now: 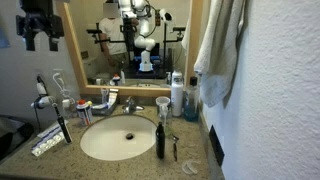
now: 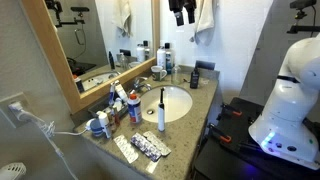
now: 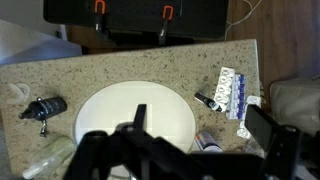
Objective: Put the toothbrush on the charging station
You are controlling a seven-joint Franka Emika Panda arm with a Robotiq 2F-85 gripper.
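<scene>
Room: bathroom vanity, with a speckled stone counter (image 3: 130,65) and a white sink (image 1: 100,140) set under a wood-framed mirror (image 1: 100,40).
Gripper: my gripper (image 1: 42,40) hangs high above the counter. Its fingers are spread wide with nothing between them. In the wrist view they are dark and blurred along the lower edge, and the camera looks straight down into the sink.
Toothbrush: the toothbrush (image 2: 161,108) stands close to upright on the counter, just beside the sink rim. It is black along its length with a pale lower end, and I cannot tell whether that pale part is a base or part of the brush.
Toothbrush to gripper: well apart, with no contact. The toothbrush sits far below the fingers and off to one side. From the wrist camera I see it as a short dark stub right of the sink.
Neighbours: blister packs (image 3: 232,92) lie just beside the toothbrush, on the side away from the sink. A dark bottle (image 1: 160,137) stands at the opposite side of the sink.
</scene>
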